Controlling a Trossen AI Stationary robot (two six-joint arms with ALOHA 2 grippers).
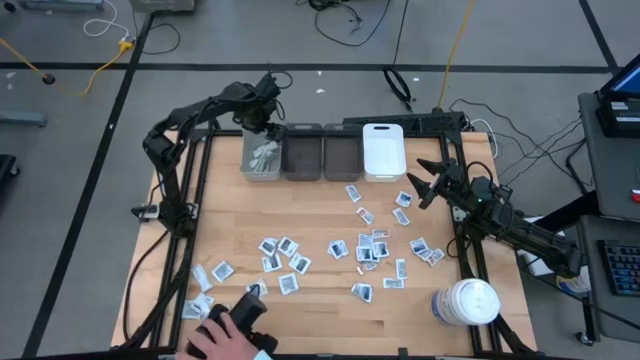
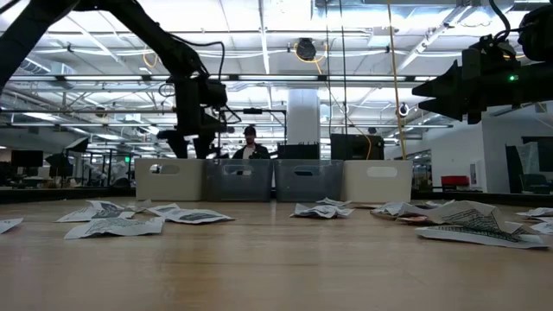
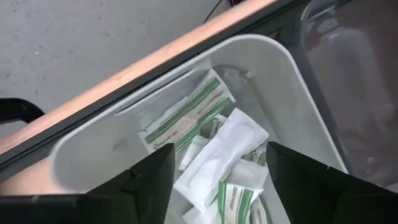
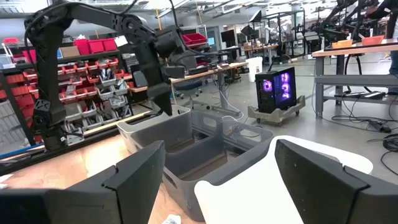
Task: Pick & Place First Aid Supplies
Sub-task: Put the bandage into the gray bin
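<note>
White and green-striped wrapped strips (image 3: 186,118) are lying in the leftmost grey bin (image 1: 262,158), and my left gripper (image 1: 268,118) is hanging right over it, jaws parted and holding nothing. I am judging this the release; I would lift straight up before swinging back. My right gripper (image 1: 428,182) is waiting above the scattered sachets (image 1: 367,248) on the wooden surface (image 1: 320,315), jaws wide, empty. Print is too small to read.
</note>
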